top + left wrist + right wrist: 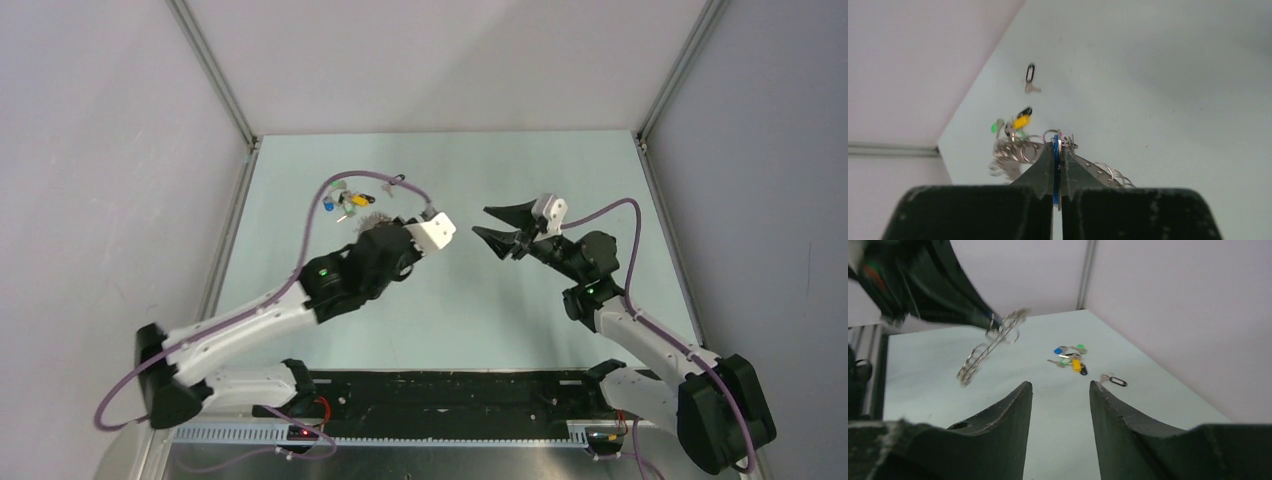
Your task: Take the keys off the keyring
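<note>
Well: keyring (990,347) looked like blurred string of silver loops, no keys on it, hanging in air above table (450,300). My left gripper (1057,150), raised and aimed toward table's far left, pinched it tight by blue tab (1055,170). My right gripper (1060,385) – jaws spread, empty, facing keyring, well apart.
</note>
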Robot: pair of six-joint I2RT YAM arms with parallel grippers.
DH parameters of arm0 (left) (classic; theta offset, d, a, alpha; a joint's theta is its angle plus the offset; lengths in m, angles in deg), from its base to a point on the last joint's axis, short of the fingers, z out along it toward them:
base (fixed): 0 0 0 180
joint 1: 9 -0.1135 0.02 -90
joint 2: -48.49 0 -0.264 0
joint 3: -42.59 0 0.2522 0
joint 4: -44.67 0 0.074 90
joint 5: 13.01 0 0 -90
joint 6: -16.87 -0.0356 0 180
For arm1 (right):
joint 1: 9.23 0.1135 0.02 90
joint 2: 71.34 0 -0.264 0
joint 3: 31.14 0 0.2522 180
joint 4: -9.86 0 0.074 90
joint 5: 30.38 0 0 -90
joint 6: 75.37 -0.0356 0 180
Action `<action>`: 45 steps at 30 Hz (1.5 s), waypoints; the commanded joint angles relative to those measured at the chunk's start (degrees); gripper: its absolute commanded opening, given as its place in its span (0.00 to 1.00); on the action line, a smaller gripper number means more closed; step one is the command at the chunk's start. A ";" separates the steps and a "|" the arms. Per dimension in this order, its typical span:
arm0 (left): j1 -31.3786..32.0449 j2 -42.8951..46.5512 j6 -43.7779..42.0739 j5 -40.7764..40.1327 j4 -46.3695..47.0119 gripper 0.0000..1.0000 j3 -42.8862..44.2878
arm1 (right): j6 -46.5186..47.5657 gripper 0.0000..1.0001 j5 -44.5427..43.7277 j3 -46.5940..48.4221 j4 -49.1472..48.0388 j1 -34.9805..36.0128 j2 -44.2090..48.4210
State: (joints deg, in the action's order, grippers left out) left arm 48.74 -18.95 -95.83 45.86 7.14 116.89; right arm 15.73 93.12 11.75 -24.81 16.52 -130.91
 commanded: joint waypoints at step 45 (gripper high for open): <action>0.80 16.69 -1.36 11.20 19.01 0.00 -6.57 | -9.85 0.23 11.43 7.96 -29.18 11.55 -15.74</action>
State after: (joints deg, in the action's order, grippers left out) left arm 49.37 -3.11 -97.58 57.27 22.88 109.26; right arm 5.39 105.60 17.41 -51.71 27.58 -148.20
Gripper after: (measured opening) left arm 0.018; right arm 0.229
